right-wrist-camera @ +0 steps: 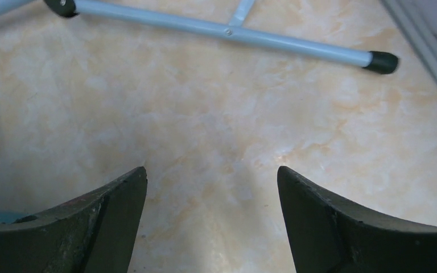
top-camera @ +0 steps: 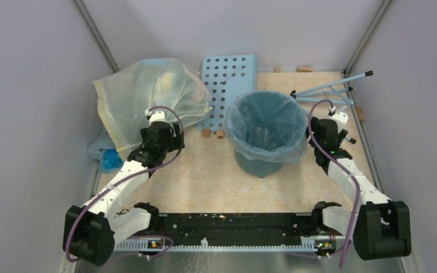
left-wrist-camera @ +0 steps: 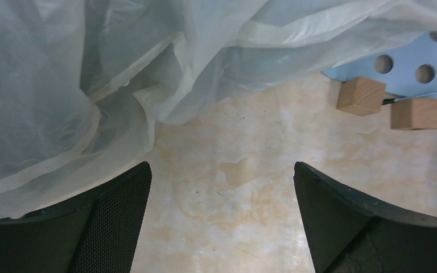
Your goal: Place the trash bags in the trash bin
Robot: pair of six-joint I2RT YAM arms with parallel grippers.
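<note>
The dark teal trash bin [top-camera: 260, 165] stands upright right of the table's middle. A pale blue translucent trash bag [top-camera: 237, 126] lines it, its edge folded out over the rim. My left gripper [top-camera: 176, 139] is open and empty, low over the floor left of the bin, right at the edge of the big yellowish bag [top-camera: 142, 94]. In the left wrist view the gripper [left-wrist-camera: 222, 173] shows only bare floor between its fingers. My right gripper [top-camera: 322, 129] is open and empty just right of the bin's rim; the right wrist view shows the gripper [right-wrist-camera: 211, 170] over bare floor.
A light blue perforated panel [top-camera: 227, 85] leans behind the bin, with two small wooden blocks [left-wrist-camera: 361, 95] at its foot. Light blue metal legs [right-wrist-camera: 227, 31] lie at the far right. A bluish plastic bundle [top-camera: 103, 154] sits by the left wall. Side rails bound the floor.
</note>
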